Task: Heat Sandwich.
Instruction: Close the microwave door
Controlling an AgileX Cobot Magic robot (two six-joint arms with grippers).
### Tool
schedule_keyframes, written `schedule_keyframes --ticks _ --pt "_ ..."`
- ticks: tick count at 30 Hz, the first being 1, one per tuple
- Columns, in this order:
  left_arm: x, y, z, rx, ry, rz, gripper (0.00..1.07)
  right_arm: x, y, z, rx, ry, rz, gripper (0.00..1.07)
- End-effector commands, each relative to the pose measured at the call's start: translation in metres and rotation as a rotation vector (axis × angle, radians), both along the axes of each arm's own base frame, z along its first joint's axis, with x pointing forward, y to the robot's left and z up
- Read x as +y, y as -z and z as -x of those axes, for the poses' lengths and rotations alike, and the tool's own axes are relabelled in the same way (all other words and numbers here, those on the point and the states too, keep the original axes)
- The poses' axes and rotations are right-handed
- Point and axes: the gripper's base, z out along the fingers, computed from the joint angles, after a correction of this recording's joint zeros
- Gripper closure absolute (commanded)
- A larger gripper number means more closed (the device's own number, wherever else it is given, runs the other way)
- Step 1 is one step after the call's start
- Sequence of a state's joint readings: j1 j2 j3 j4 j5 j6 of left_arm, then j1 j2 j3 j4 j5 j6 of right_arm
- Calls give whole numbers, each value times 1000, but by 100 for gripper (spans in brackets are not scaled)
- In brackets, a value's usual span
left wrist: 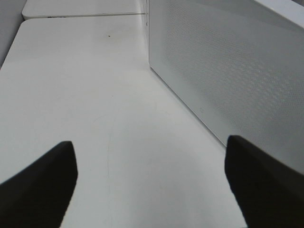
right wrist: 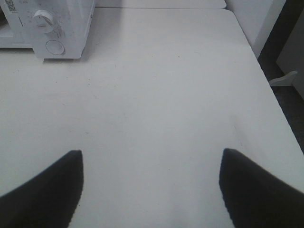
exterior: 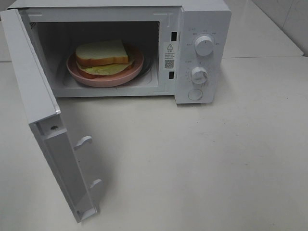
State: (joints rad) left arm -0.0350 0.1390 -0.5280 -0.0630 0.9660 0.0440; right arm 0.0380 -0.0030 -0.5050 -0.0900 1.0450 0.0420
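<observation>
Microwave [exterior: 202,48] sits on the white counter [exterior: 216,168], door [exterior: 43,120] swung wide open toward the camera on the microwave's left side. The sandwich [exterior: 102,54] is inside the microwave cavity, lying flat on a round pink plate [exterior: 103,79]: white bread on top, tan crust edge, pale yellow-green layer showing under it. The plate rests on the cavity floor, roughly centred. Nothing touches the sandwich but the plate.

Control panel is on the microwave's right side: upper knob [exterior: 204,45], lower knob [exterior: 198,74], round button [exterior: 195,94] below them.

I see no arm in the high view. In my left wrist view the left claw [left wrist: 149,185] is spread wide, nothing between its fingers [left wrist: 42,185], bare counter under it, with a white dotted panel [left wrist: 228,71] of the microwave just beside it; door or side wall, I cannot tell. In the right wrist view the right claw [right wrist: 149,187] is also spread wide and empty over bare counter, well apart from the microwave, whose panel corner shows far ahead.
</observation>
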Motion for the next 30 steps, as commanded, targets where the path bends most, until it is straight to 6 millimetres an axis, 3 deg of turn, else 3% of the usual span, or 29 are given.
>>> schedule_keyframes --ticks 1,4,6,10,11,14,21,30 --pt "1 -6 -7 -37 -5 -6 35 0 -1 4 -39 2 2 32" --pt "1 -8 -22 -21 -13 -21 54 0 -1 4 -39 2 2 32" --pt "2 -8 -25 -14 -15 -24 58 0 -1 4 -39 2 2 32" --pt "2 -6 -44 40 -20 -43 81 0 -1 4 -39 2 2 32" --pt "2 -6 -44 40 -20 -43 81 0 -1 4 -39 2 2 32" --pt "2 0 -61 68 -23 -56 105 0 -1 4 -39 2 2 32" --pt "1 9 -81 -19 -25 -46 107 0 -1 4 -39 2 2 32" --pt "0 41 -103 -232 -32 -34 107 0 -1 4 -39 2 2 32"
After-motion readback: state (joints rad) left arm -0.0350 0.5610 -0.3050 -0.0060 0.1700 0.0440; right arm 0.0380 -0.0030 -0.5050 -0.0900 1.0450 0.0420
